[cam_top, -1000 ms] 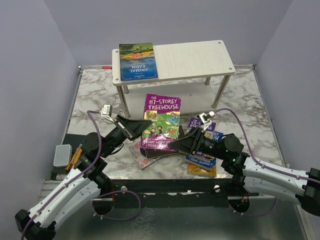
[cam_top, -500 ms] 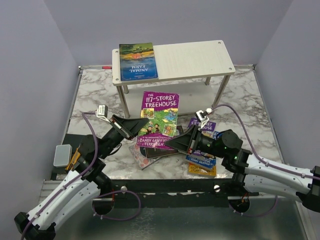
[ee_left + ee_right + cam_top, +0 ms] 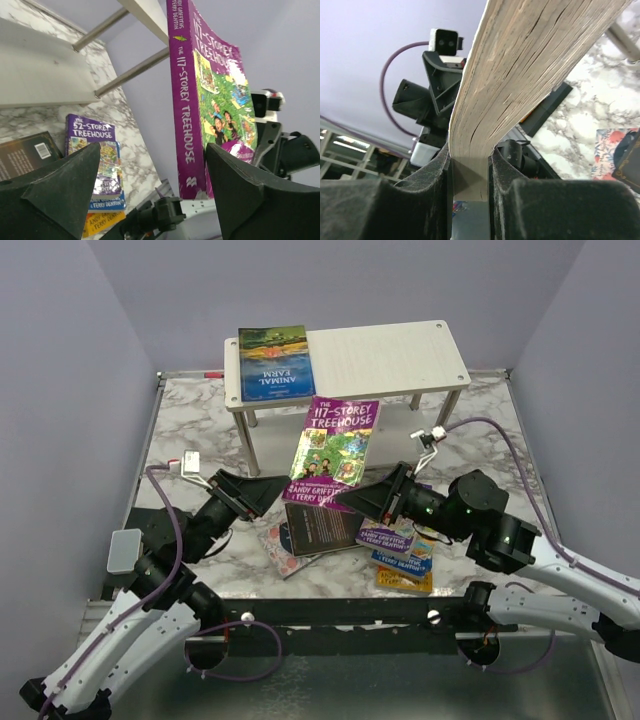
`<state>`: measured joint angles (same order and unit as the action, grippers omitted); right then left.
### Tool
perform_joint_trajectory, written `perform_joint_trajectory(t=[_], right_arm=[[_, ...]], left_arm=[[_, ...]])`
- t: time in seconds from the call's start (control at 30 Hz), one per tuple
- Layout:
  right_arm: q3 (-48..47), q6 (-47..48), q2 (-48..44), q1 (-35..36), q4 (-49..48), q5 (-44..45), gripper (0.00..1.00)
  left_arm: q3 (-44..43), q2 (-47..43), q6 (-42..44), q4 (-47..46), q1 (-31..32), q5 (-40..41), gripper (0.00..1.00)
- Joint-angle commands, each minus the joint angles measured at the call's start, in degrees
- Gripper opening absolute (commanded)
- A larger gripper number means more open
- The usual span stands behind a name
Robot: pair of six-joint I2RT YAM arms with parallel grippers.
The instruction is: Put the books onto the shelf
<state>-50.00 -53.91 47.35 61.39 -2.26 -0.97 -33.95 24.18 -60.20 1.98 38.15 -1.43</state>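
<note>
Left gripper [image 3: 258,495]: jaws spread wide, nothing between them. In its wrist view the black fingers [image 3: 60,187] flank the book's spine without touching it. Right gripper [image 3: 347,502]: clenched on the near end of the long page edge of the purple "117-Storey Treehouse" paperback [image 3: 334,448], and its wrist view shows the page block pinched between both pads [image 3: 437,172]. On the marble tabletop [image 3: 190,430], just beside the grippers, a dark brown paperback [image 3: 318,528] lies flat over a pink floral paperback [image 3: 272,540]. To their right, under the right arm, sits a loose stack of cartoon-cover paperbacks [image 3: 400,556]. The held book is off the table with its cover up. Its long axis runs from the right gripper away toward the white wooden two-tier shelf [image 3: 400,355], leaning slightly right. From above, its far edge overlaps the shelf's front; contact cannot be told. A blue "Animal Farm" paperback [image 3: 275,362] lies flat at the left end of the top tier, with bare wood showing to its right. Judgement: the shelf lies dead ahead along the book's length. The right arm alone has the grip, so the placement is its to make, and the far edge must clear the top tier's front lip.
</note>
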Motion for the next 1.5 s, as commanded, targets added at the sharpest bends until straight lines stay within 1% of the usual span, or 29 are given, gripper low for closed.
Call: perform_joint_trajectory(t=[0.0,0.03,0.1,0.17,0.27,0.47,0.63,0.7,0.8,0.97,1.07,1.2,1.47], right_arm=[[-11.0,8.5,2.6,-0.1,7.2,6.4,0.01],[-13.3,9.8,3.9,-0.1,8.9,7.0,0.01],[-18.5,12.1,6.9,-0.1,12.4,8.5,0.01],[-23.1,14.5,9.7,-0.1,15.5,11.3,0.01],[-28.4,17.7,13.3,-0.1,17.3,12.7,0.01],[-40.1,22.7,21.8,-0.3,20.5,12.5,0.01],[-49.2,24.9,28.7,-1.5,22.1,10.4,0.01],[-51.9,24.8,31.0,-3.3,22.2,8.0,0.01],[-56.0,23.5,34.5,-6.8,22.8,1.9,0.01],[-62.9,19.9,40.7,-12.8,24.2,-10.8,0.01],[-65.9,17.2,44.2,-16.2,24.1,-19.0,0.01],[-70.4,13.7,48.8,-19.4,24.7,-28.0,0.01],[-77.8,8.2,56.9,-22.9,28.5,-35.4,0.01]], left_arm=[[-2.3,-1.1,9.6,10.8,-0.2,4.9,0.88],[-2.5,-1.0,10.3,11.9,-0.1,5.2,0.88],[-2.9,-0.4,11.8,13.7,-0.1,5.5,0.94],[-3.6,0.5,13.3,15.0,-0.2,5.2,0.95],[-5.2,2.1,15.9,18.1,-0.2,4.9,0.96],[-8.5,5.2,20.8,24.0,-0.1,5.6,0.97],[-8.4,6.1,23.8,24.5,-0.2,4.0,0.99],[-7.8,6.6,24.4,24.5,-0.1,4.0,0.99],[-6.9,7.1,25.4,24.2,-0.1,3.5,0.99],[-5.0,7.1,27.1,23.0,-0.2,1.5,0.99],[-4.1,6.9,27.5,21.4,-0.2,-1.6,0.99],[-3.6,6.8,27.7,20.8,-0.2,-2.9,0.99],[-2.9,7.0,27.4,19.6,-0.2,-4.2,0.99]])
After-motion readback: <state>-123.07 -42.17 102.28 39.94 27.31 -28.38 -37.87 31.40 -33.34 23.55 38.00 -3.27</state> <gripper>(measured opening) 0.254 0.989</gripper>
